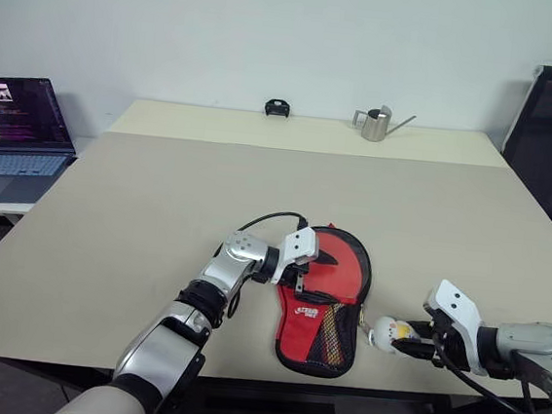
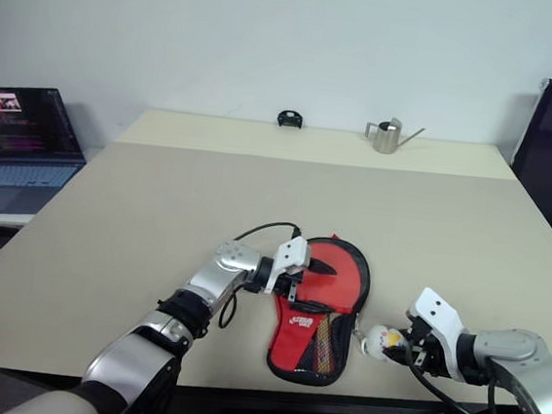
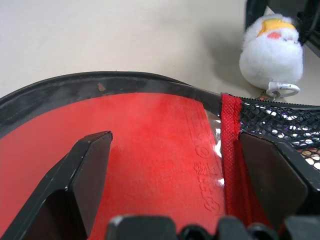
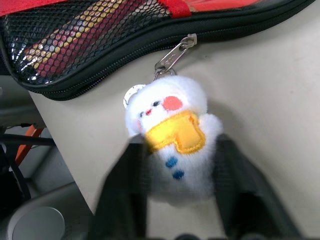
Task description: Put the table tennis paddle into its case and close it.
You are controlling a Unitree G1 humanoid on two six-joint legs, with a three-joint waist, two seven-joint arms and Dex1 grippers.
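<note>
I am closing the case (image 1: 324,300), which is lying flat near the front edge of the desk (image 1: 159,206) with the table tennis paddle (image 3: 165,150) already inside, its red rubber showing through the clear window. My left tool (image 1: 302,260) is resting over the round end with its fingers (image 3: 90,165) spread wide apart, pinning the cover rather than gripping it. My right tool (image 4: 180,175) is closing its blurred fingers around the small white plush charm (image 4: 172,135) hanging from the zip pull (image 4: 175,54); I judge the grip nearly made. To do this well, I am planning to pull along the zip track, not away from it, while the left tool is holding the case steady.
</note>
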